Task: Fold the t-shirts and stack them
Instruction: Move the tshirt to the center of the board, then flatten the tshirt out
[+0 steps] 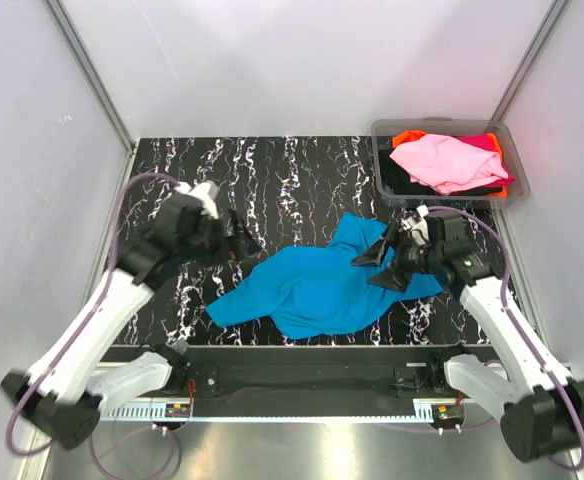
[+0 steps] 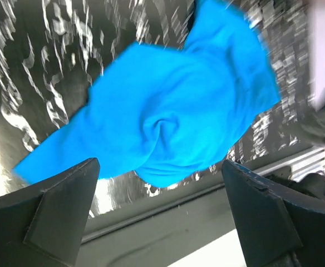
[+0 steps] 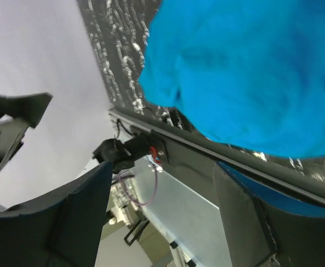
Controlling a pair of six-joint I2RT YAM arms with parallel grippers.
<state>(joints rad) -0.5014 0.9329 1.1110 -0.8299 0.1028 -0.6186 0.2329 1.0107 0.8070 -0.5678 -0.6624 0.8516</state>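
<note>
A: T-shirts, position check on the top view, left to right. What sits at 9 o'clock?

B: The left gripper (image 1: 237, 238), above bare table. Its fingers are spread wide with nothing between them. Its wrist view agrees, with the cloth lying beyond the open fingertips.

A: Centre of the table?

B: The turquoise t-shirt (image 1: 322, 285). It is one solid bright blue, unfolded and crumpled. It runs from a thin tail at 7 o'clock up to a raised corner near 2 o'clock. The left wrist view shows a swirl of creases at its middle.

A: 4 o'clock?

B: The right gripper (image 1: 380, 265), over the shirt's right edge. Jaws are released and hold nothing. The right wrist view shows a sliver of blue cloth beside one finger.

A: 2 o'clock corner?

B: The clear grey bin (image 1: 382, 185). The light pink t-shirt (image 1: 442, 160) lies on top. The orange t-shirt (image 1: 409, 137), magenta t-shirt (image 1: 487, 142) and black t-shirt (image 1: 402, 180) show under it.

A: Surface and room?

B: The table (image 1: 302, 170) is black with white marble-like veining. The white walls (image 1: 302, 60) are plain, with metal corner posts.
</note>
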